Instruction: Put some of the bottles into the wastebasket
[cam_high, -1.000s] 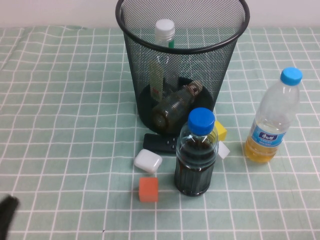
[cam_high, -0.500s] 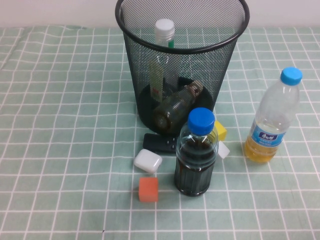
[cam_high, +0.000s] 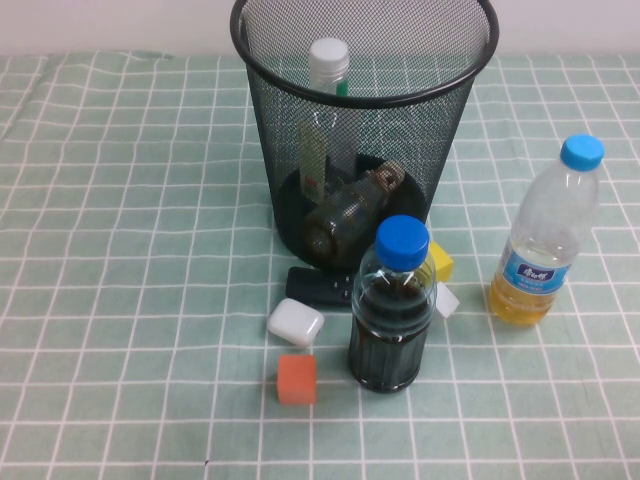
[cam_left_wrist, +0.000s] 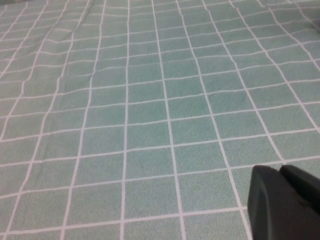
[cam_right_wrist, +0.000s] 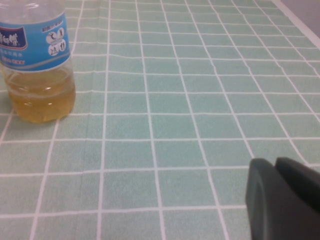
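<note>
High view: both task bottles are already found inside the wastebasket (cam_high: 365, 60). The tall bottle (cam_high: 327, 110) stands nearly upright against the far-left wall, its white cap level with the rim; the squat bottle (cam_high: 350, 210) lies tilted on the base, neck pointing up and to the right. No arm is seen in this view.

The left end effector (cam_left_wrist: 285, 200) is shown only in the left wrist view, as a dark block low over bare green-checked table (cam_left_wrist: 150, 100); how far its fingers are parted cannot be told. The right end effector (cam_right_wrist: 285, 197) is shown likewise in the right wrist view, with nothing held in sight and its opening not to be judged.

Ahead of the right end effector, well apart, stands the yellow bottle (cam_right_wrist: 37, 60), upright; it is not a task thing. The task is judged complete, so no bottle is left to be approached; both arms appear parked away from the wastebasket.
</note>
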